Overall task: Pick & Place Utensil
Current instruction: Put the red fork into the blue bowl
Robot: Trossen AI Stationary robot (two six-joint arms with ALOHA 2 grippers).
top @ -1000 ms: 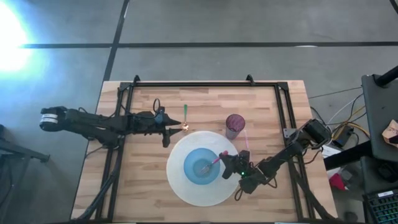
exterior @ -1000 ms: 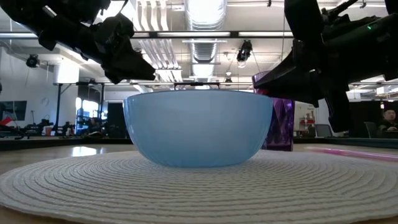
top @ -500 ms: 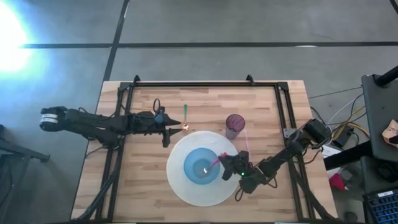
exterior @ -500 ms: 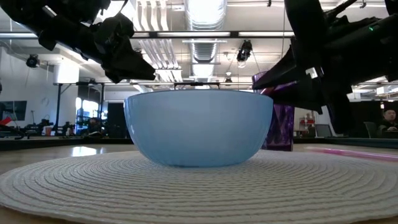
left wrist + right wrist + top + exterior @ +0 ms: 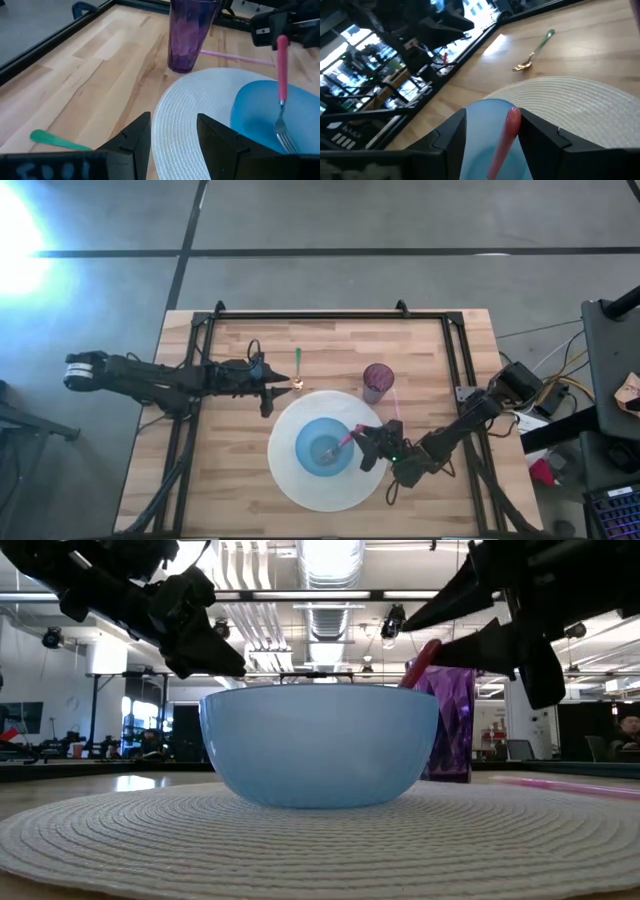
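Pink-handled fork (image 5: 281, 85) leans in blue bowl (image 5: 325, 448), between right gripper's (image 5: 368, 450) parted jaws.

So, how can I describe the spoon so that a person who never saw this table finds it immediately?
Find the round white placemat holding the blue bowl. On the bare wood just beyond its rim, near the left gripper, lies the spoon. It alone has a green handle and gold bowl; the fork is pink.

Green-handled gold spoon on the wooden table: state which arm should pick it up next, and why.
Left. The left hand hovers open right beside the green-handled gold spoon, while the right hand sits across the white round placemat by the pink-handled fork in the blue bowl.
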